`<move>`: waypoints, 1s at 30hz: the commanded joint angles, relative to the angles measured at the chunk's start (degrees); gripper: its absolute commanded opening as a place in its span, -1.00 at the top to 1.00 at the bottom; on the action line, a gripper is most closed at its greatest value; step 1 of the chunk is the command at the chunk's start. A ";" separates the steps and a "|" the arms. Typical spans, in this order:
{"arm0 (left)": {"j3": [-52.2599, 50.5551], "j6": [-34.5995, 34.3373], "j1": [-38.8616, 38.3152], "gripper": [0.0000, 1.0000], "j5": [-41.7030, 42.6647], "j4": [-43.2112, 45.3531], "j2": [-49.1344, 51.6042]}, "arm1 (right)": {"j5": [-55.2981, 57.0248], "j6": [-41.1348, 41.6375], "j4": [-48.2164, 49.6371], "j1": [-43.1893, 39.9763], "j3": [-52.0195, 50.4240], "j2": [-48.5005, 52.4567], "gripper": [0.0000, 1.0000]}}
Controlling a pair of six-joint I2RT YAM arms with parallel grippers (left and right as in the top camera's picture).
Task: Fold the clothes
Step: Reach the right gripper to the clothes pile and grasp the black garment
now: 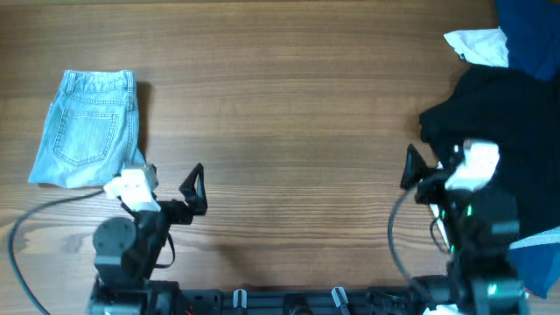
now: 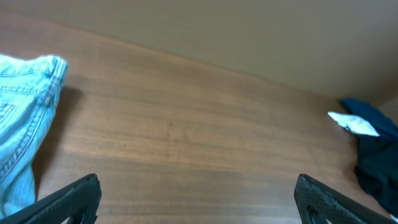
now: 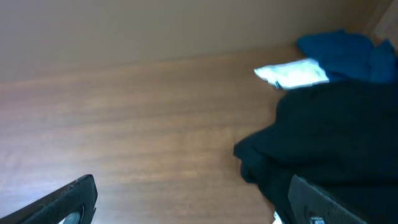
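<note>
folded pale-blue denim shorts (image 1: 87, 127) lay ahead-left of the left pincer (image 1: 196, 190), which was spread and empty. the right pincer (image 1: 409, 168), also spread, sat just beside the crumpled black soft garment (image 1: 499, 114) at its right. fetching it seemed the step in hand; the next move called for pinching its near edge. no writing was readable.

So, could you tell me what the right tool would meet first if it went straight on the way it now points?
Probably the grey wall behind the table: the black garment lies lower, on the right side of the right tool, with only wooden table below on its left. Depth is unclear.
</note>
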 commanded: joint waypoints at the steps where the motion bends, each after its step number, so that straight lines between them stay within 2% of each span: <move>1: 8.00 -0.70 -0.37 -0.99 0.94 -3.91 9.53 | 1.81 -3.91 -6.78 -0.28 11.85 15.85 -1.00; 6: 14.58 -0.70 -0.35 -1.00 1.70 -10.45 22.03 | 0.74 -4.07 -8.90 -0.28 21.27 33.48 -0.99; 10: 15.43 -0.72 -0.35 -1.00 4.72 -10.95 28.83 | 2.05 -7.13 -2.69 -0.28 22.45 43.21 -1.00; 12: 15.43 -0.74 -0.35 -1.00 4.85 -10.95 30.97 | 6.16 -6.97 0.96 -0.31 22.45 48.37 -1.00; 15: 15.43 -0.72 -0.35 -0.99 4.85 -10.27 33.03 | 11.30 -7.04 6.12 -1.84 22.45 55.76 -0.99; 24: 15.43 -0.72 -0.35 -0.99 4.83 -8.76 33.90 | 11.43 -6.84 13.57 -8.24 22.45 71.34 -0.94; 25: 15.43 -0.72 -0.37 -0.99 4.83 -8.55 33.90 | 11.43 -6.82 14.05 -8.55 22.45 72.48 -0.87; 27: 15.43 -0.74 -0.37 -0.99 4.83 -8.35 33.90 | 11.43 -6.80 14.93 -8.85 22.45 74.49 -0.56; 28: 15.43 -0.74 -0.37 -1.00 4.83 -8.28 33.90 | 11.45 -6.80 15.47 -8.85 22.45 75.25 -0.29; 29: 15.43 -0.74 -0.35 -0.99 4.85 -8.28 33.90 | 11.43 -6.75 15.78 -8.85 22.45 75.36 0.08; 30: 15.43 -0.74 -0.37 -0.99 4.85 -8.28 33.90 | 11.45 -6.75 16.04 -8.85 22.45 75.34 0.59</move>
